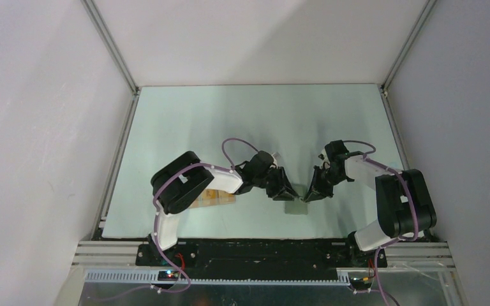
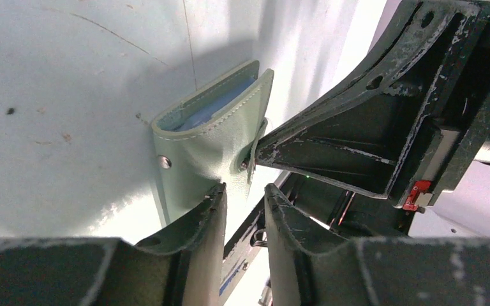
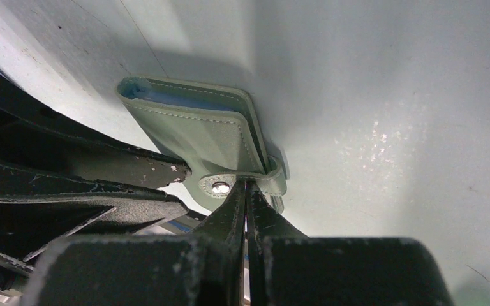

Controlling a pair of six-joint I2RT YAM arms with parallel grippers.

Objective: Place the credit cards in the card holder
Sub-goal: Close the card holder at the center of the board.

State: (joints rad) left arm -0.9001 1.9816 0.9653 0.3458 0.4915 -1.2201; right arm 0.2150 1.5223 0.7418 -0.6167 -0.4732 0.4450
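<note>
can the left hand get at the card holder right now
Probably yes: the left hand is open right at the card holder, nothing between; the right hand only pinches its snap tab.

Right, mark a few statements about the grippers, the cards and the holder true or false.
1. The right gripper pinches the snap tab of the card holder. True.
2. The left gripper is clamped on a credit card. False: its jaws stand apart with nothing between them.
3. The credit cards lie on the table, partly under the left arm. True.
4. The card holder shows red inside. False: it shows light blue inside.
</note>
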